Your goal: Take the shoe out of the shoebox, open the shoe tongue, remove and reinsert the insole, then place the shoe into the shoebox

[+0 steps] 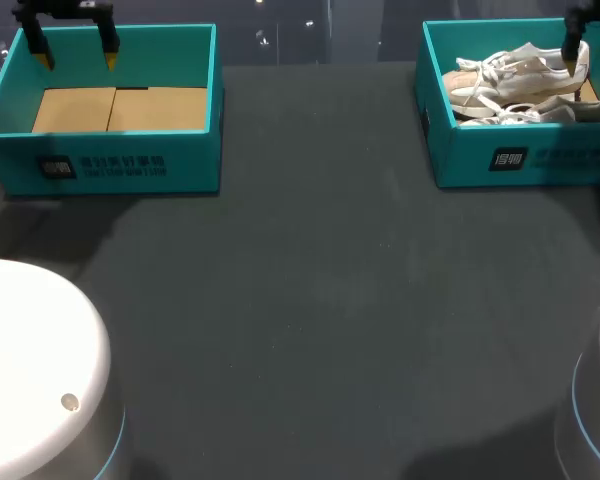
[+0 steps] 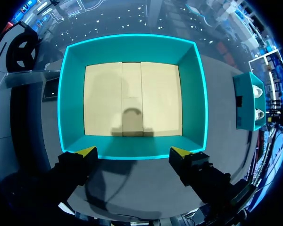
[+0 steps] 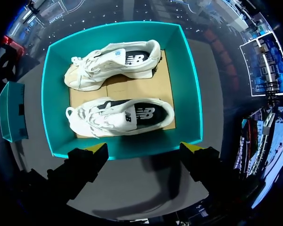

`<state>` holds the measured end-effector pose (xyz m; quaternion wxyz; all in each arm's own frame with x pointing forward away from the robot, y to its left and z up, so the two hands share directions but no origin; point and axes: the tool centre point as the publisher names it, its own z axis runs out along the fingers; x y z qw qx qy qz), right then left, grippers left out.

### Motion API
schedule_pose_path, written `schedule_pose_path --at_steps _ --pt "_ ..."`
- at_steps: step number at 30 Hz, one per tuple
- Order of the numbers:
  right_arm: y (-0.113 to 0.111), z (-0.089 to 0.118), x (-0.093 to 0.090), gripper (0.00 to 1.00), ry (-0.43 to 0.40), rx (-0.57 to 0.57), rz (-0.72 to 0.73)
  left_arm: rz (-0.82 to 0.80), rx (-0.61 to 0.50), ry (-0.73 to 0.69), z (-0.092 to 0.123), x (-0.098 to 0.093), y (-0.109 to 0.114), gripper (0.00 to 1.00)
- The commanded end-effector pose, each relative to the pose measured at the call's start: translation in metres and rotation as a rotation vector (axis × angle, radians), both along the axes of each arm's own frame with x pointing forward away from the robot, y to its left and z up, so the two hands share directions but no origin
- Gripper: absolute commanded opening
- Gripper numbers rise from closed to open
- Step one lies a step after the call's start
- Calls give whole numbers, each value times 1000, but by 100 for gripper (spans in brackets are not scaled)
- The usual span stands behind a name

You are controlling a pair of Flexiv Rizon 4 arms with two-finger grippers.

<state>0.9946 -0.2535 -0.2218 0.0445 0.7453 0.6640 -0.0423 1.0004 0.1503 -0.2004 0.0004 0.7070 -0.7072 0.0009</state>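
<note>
At the upper right of the head view, a white shoe [image 1: 520,68] and a second white shoe [image 1: 555,108] are seen lying side by side inside a teal shoebox [image 1: 520,160] on the dark surface [image 1: 300,300]. The right gripper [image 3: 145,149] is held above that box, released, with nothing grasped. At the upper left, the left gripper [image 2: 133,151] is likewise held spread over a second teal box [image 1: 130,165] with a cardboard floor.

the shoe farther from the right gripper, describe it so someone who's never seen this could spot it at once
On the dark table, go to the teal shoebox on the robot's right, the one with two white shoes in it. The far shoe lies along the wall away from the right gripper. Unlike the near shoe, whose toe is white, its toe is tan.
</note>
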Motion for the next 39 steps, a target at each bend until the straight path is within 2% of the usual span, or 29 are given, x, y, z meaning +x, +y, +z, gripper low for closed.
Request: schedule_pose_path --at_steps 1,3,8,18,30,36,39 --pt "-9 -11 -3 98 -7 3 -1 0 1 0 0 0 0 100" --pt "-14 -16 -3 100 -7 4 -3 0 1 0 0 0 0 100" --pt "-27 -33 -1 95 -1 -6 -11 0 1 0 0 0 0 100" --pt "-45 -57 7 78 4 -6 -9 0 1 0 0 0 0 100" --pt "-60 -83 15 76 38 -26 -23 0 1 0 0 0 0 100" --pt "-66 -93 18 67 41 -34 -28 0 1 0 0 0 0 100" --pt "-69 -101 19 66 41 -31 -28 0 1 0 0 0 0 100"
